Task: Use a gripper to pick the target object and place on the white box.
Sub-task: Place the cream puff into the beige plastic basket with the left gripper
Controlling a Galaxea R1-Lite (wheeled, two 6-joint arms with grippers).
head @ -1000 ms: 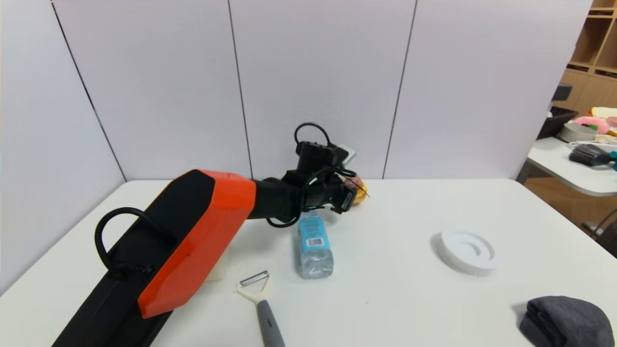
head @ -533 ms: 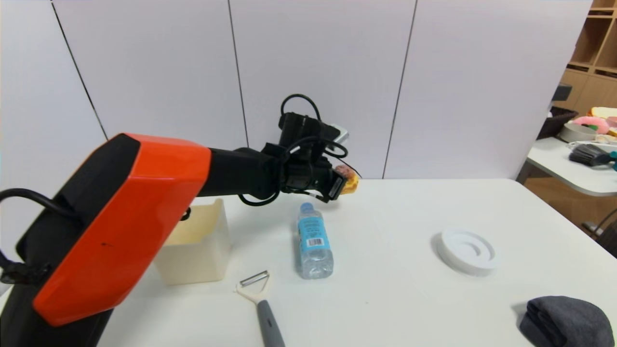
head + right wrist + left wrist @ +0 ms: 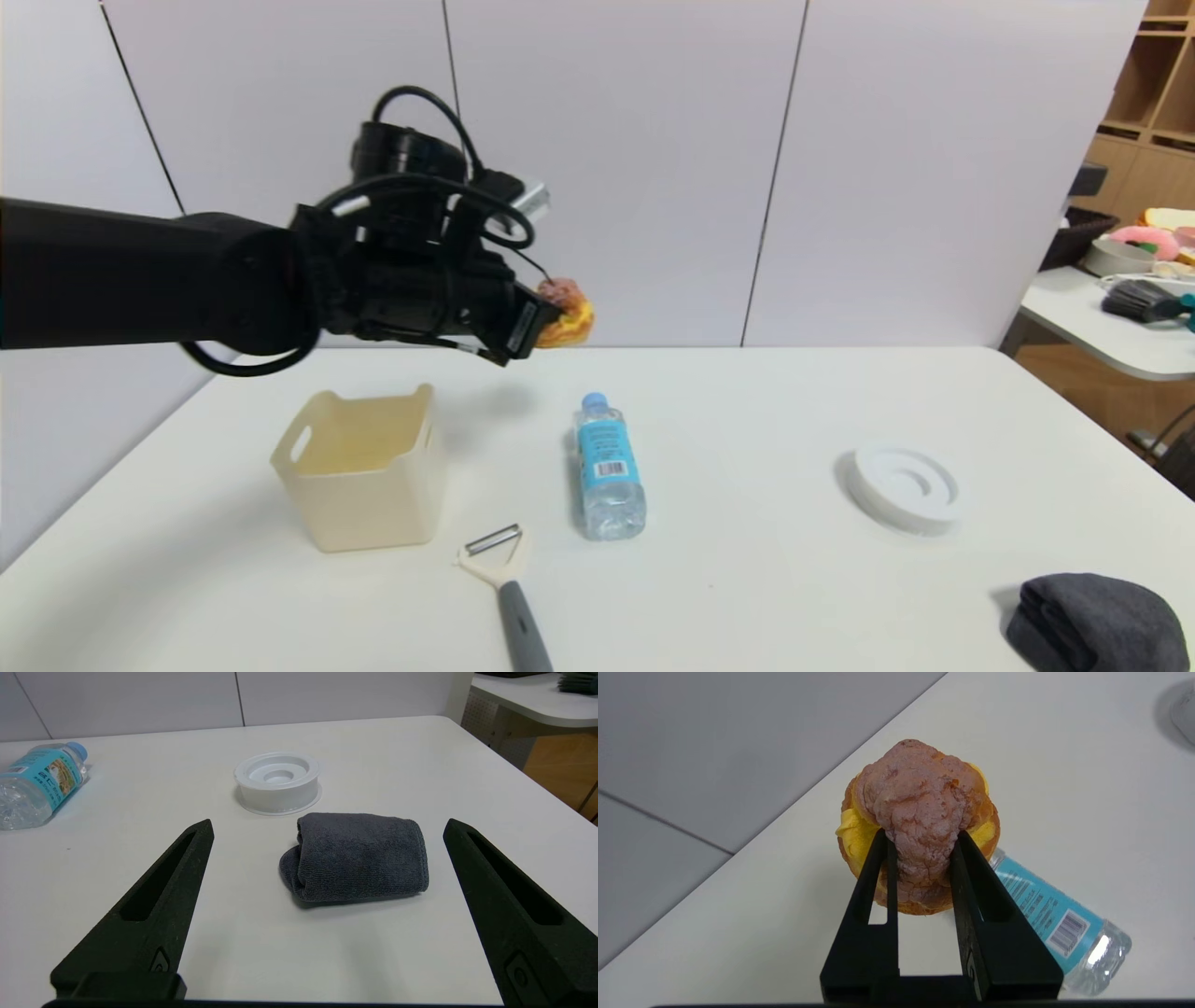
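Observation:
My left gripper (image 3: pixel 546 325) hangs high over the back of the table, shut on the cream-puff pastry (image 3: pixel 566 314). In the left wrist view its black fingers (image 3: pixel 878 868) pinch the pastry (image 3: pixel 920 807) on both sides of the darker top, yellow filling bulging out. The cream-white box (image 3: pixel 359 467) stands open-topped on the table, lower and to the left of the pastry. My right gripper (image 3: pixel 327 828) stays parked low at the near right, open, with nothing between its fingers.
A blue-labelled water bottle (image 3: pixel 607 467) lies mid-table, also in the left wrist view as a bottle (image 3: pixel 1059 924). A peeler (image 3: pixel 504 579) lies near the front edge. A white ringed disc (image 3: pixel 904 485) and a rolled grey towel (image 3: pixel 1092 621) sit at the right.
My left arm has risen and swung left with the pastry, from beyond the bottle's cap toward the box. The box, hidden by the arm before, is now in full view.

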